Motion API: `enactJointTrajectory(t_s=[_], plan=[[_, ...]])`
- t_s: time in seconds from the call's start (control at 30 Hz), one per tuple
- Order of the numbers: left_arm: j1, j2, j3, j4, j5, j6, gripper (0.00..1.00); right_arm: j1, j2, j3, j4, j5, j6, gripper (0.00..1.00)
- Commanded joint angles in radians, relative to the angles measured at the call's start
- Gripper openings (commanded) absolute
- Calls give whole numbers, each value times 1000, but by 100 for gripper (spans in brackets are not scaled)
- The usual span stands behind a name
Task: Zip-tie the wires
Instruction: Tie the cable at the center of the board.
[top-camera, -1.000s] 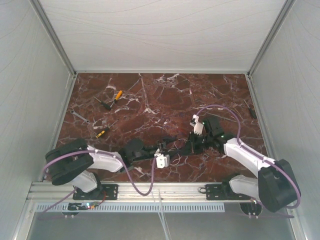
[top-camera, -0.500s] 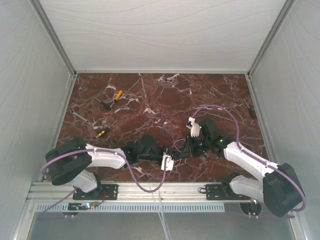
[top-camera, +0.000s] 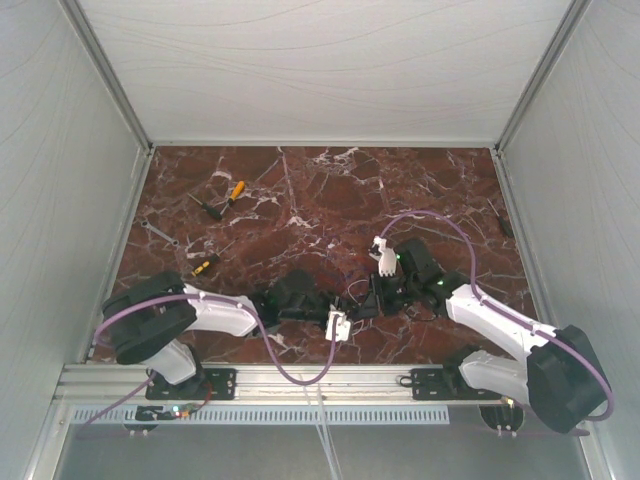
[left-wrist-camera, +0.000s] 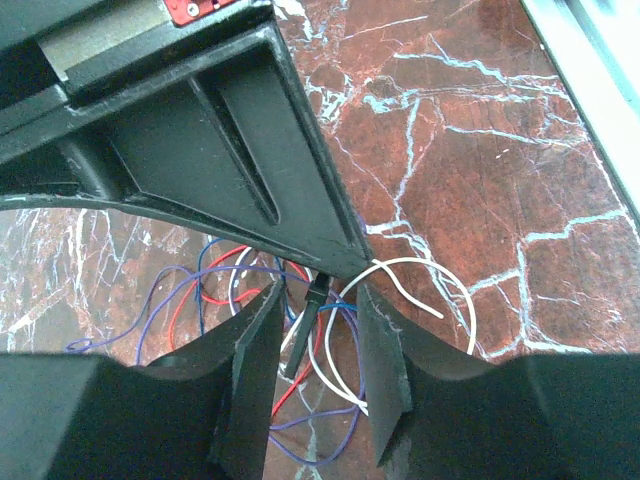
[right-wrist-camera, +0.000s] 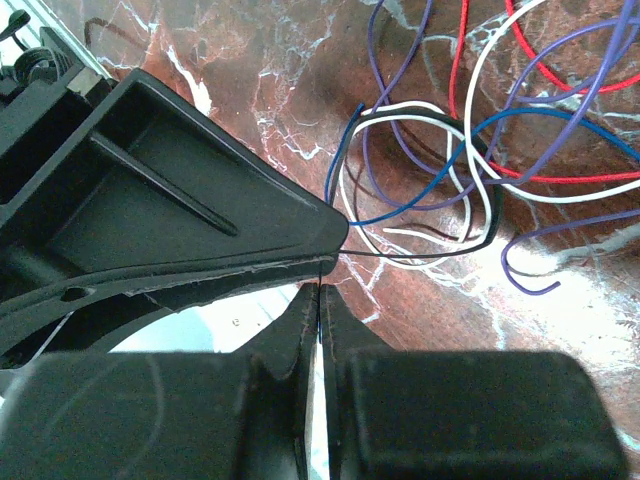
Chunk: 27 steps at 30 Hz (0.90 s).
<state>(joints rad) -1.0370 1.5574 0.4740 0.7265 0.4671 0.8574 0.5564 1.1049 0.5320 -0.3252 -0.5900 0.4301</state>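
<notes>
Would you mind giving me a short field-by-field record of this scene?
table: red marble
wires: loose tangle of red, blue, purple and white strands on the table
left tool: fingers apart over the tangle, dark strip between them
right tool: shut, tips beside the tangle
orange-handled screwdriver: far left, away from the tangle

Robotics lab test cell: white panelled walls (top-camera: 330, 70) enclosing a red marble-patterned counter (top-camera: 320, 190), two cabled arms (top-camera: 215, 315) bolted to an aluminium rail (top-camera: 330, 381), orange-handled screwdriver (top-camera: 234, 192), wrench (top-camera: 158, 234), loose thin wires (top-camera: 352, 291).
</notes>
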Motion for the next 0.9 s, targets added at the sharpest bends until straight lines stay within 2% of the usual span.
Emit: enactJointTrajectory(t_s=[0.0, 0.23, 0.5, 0.87], plan=[[-3, 19, 45, 72, 7, 29, 34, 15, -22, -4, 22, 7, -22, 0], [-5, 22, 47, 83, 14, 41, 24, 17, -15, 0, 17, 9, -20, 0], [-5, 26, 42, 75, 3, 61, 5, 18, -19, 2, 11, 8, -17, 0], [-5, 36, 28, 71, -65, 92, 5, 17, -27, -3, 10, 1, -13, 0]])
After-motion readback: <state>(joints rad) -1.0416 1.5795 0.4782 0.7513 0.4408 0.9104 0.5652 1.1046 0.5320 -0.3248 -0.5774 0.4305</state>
